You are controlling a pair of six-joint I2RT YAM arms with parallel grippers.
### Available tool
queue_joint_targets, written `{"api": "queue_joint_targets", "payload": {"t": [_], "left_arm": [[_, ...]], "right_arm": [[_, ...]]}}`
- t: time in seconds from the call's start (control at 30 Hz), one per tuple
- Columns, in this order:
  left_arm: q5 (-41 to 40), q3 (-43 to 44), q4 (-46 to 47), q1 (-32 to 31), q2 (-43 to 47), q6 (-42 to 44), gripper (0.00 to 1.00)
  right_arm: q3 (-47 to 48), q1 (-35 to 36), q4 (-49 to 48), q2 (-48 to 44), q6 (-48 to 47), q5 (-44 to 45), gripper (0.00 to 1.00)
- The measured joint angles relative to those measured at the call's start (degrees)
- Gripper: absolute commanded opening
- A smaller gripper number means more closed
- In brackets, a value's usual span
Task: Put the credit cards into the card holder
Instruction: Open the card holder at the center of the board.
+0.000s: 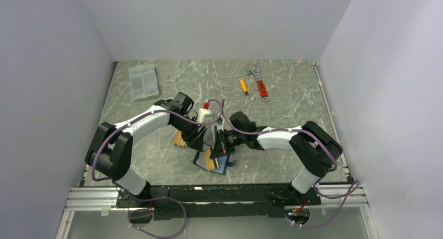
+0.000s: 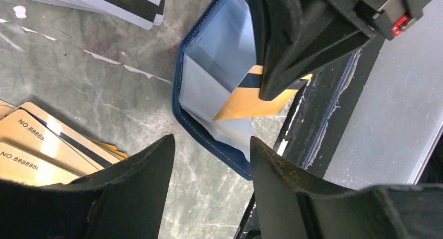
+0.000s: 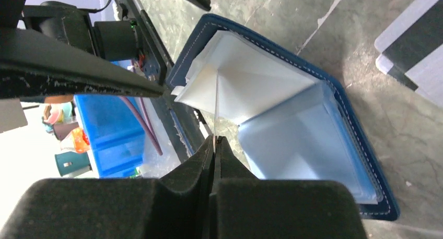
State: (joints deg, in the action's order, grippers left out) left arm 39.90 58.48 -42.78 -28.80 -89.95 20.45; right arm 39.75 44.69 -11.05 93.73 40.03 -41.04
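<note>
Grey-green marbled worktop [image 1: 209, 77], walled on three sides; left arm [image 1: 141, 121] and right arm [image 1: 277, 137] reach inward and meet near its near edge, covering much of what lies under them in the top view. Clear plastic box [image 1: 143, 81] at the far left corner, contents too small to make out; red-handled wrench [image 1: 259, 82] far right, well apart from the arms. Card holder [image 2: 219, 51], navy outside and pale grey-blue inside, lies open on the worktop by the near edge, between the two tools. Left tool [image 2: 211, 145] hangs just above the worktop beside the holder, jaws apart with nothing between them. Right tool [image 3: 215, 140] has its jaws pressed together on an orange-tan card [image 2: 251, 103] with a black stripe; one corner of the card is above the holder's pocket; the right wrist view shows the card edge-on, as a thin line only. Stack of orange-tan cards [image 2: 31, 145] beside the holder, cut off by the frame and the left finger; white-grey cards [image 2: 120, 1] with a black stripe, cut off at the top edge. Orange-handled screwdriver [image 1: 243, 86] just beside the wrench.
</note>
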Motion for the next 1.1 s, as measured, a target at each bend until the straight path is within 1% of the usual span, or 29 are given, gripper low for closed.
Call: {"api": "queue_joint_targets", "payload": {"t": [0.13,0.23,0.57,0.73,0.87,0.97,1.03,1.1], "left_arm": [[0.6,0.0,0.0,0.2,0.0,0.3,0.60],[0.3,0.0,0.1,0.2,-0.3,0.0,0.58],[-6.3,-0.3,2.2,-0.3,-3.7,-2.2,0.56],[-7.0,-0.3,3.1,-1.9,-5.2,-3.7,0.54],[-7.0,-0.3,3.2,-2.3,-6.3,-4.3,0.46],[-6.9,-0.3,3.2,-2.3,-6.8,-4.9,0.35],[-6.8,-0.5,3.4,-2.3,-6.9,-5.3,0.25],[-6.8,-1.0,3.6,-2.3,-6.9,-5.3,0.21]], "right_arm": [[0.7,0.1,-1.1,1.8,0.0,0.0,0.00],[0.7,0.1,-1.1,3.3,0.0,0.0,0.00],[0.3,0.2,-1.2,4.2,0.1,0.0,0.00],[-0.9,0.1,-1.6,4.1,0.3,0.0,0.00],[-2.9,-0.3,-2.0,3.1,0.7,0.0,0.00],[-5.2,-1.3,-2.2,0.7,0.7,0.0,0.00],[-7.5,-2.8,-2.4,-2.1,0.7,0.0,0.00],[-9.5,-4.0,-2.6,-4.7,0.7,0.0,0.00]]}}
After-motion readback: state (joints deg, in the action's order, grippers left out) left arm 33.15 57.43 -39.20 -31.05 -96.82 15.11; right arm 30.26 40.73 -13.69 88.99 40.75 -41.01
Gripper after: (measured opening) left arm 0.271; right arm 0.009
